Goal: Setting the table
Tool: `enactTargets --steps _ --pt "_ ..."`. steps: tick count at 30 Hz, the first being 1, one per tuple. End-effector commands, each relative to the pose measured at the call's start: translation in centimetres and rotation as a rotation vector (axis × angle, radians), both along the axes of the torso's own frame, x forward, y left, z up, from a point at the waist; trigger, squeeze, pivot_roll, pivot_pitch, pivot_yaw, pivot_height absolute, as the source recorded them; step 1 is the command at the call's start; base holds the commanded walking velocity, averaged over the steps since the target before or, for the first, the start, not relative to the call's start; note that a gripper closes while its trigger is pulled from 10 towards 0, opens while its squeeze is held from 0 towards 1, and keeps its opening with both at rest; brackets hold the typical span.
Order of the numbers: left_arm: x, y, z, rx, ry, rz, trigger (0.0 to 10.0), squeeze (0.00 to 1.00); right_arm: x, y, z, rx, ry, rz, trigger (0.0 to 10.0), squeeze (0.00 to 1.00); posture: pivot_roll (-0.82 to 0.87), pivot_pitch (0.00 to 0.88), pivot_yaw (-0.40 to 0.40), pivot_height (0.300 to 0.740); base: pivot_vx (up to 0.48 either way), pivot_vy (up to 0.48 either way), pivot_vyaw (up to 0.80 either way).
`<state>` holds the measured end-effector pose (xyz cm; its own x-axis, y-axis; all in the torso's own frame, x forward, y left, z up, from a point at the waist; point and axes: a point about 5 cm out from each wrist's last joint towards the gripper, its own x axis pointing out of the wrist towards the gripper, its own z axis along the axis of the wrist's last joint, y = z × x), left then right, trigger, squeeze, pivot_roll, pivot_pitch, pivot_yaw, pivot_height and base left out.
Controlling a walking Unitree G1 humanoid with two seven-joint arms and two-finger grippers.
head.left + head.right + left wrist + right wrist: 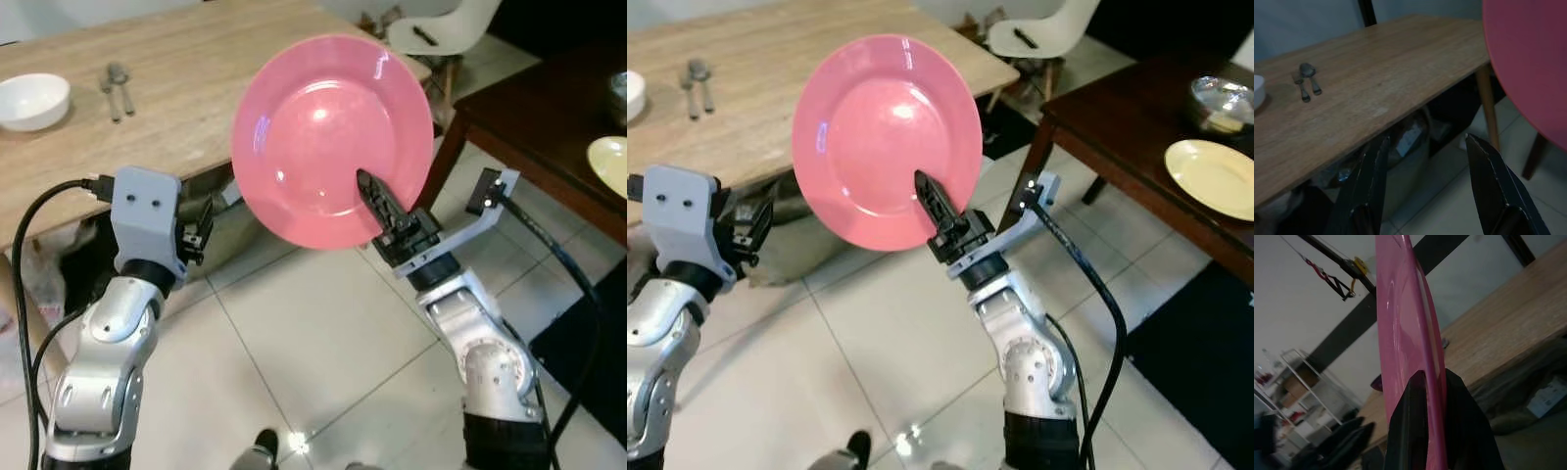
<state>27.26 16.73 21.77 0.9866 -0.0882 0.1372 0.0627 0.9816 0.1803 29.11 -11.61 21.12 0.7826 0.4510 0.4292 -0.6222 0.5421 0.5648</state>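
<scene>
A pink plate (328,132) stands tilted on edge in the air just in front of the light wooden table (186,69). My right gripper (377,201) is shut on its lower rim, one black finger (933,199) lying across the plate's face. In the right wrist view the pink plate (1405,342) runs edge-on between the two fingers. My left gripper (1425,161) is open and holds nothing, hanging below the table's near edge. A white bowl (32,100) and a fork and spoon (116,88) lie on the table's far left.
A dark wooden table (1136,127) on the right carries a yellow plate (1215,176) and a metal bowl (1221,103). A white chair (441,29) stands beyond the light table. Bags (1405,142) lie under the table. Pale floor tiles (313,352) spread below my arms.
</scene>
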Motion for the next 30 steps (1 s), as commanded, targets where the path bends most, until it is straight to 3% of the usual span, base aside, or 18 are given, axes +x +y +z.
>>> enactTargets --steps 1,30 --pt "-0.1 0.63 -0.43 0.011 0.021 0.03 10.0 0.0 -0.14 0.36 0.19 0.014 -0.011 0.016 10.0 0.0 -0.03 0.029 -0.001 0.74 0.0 0.0 0.77" --pt "0.1 0.95 -0.34 0.02 0.012 0.077 10.0 0.0 0.02 0.34 0.19 0.01 -0.003 0.012 10.0 0.0 -0.03 0.031 -0.009 0.74 0.011 0.0 0.75"
